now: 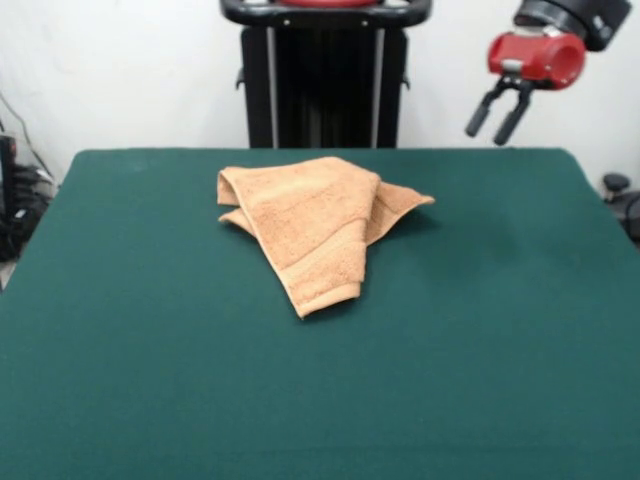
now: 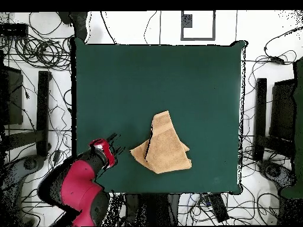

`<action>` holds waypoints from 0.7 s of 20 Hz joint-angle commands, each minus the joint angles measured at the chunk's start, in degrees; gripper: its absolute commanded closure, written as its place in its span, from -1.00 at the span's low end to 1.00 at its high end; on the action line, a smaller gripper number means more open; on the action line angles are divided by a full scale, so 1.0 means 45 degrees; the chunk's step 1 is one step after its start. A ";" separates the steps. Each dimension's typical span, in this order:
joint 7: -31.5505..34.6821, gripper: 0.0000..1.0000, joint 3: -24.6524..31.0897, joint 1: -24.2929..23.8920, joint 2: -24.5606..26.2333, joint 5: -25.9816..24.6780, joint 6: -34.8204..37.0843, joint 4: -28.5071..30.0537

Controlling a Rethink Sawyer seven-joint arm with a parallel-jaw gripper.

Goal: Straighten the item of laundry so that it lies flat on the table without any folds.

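- The towel [image 1: 315, 225] lies folded over itself on the green table [image 1: 130, 350], toward its far middle; the layers underneath are hidden.
- Off to the right the gripper [image 1: 498, 125] hangs above the table's far corner, fingers apart and empty, well clear of the towel.
- The arm [image 1: 560, 35] is cut off at the top edge.

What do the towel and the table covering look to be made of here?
The towel looks like terry cloth: soft matte orange-tan pile, with a flatter woven band near its hem. The table seems covered in dark green felt-like fabric: even, dull, no sheen or visible weave.
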 commanded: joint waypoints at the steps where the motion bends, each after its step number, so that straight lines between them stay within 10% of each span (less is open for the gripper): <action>1: 0.3282 -1.00 0.0658 0.0023 0.0854 0.1397 0.1144 -0.0424; 14: 0.2834 -1.00 0.1047 0.0052 0.1565 0.1623 0.0767 -0.0269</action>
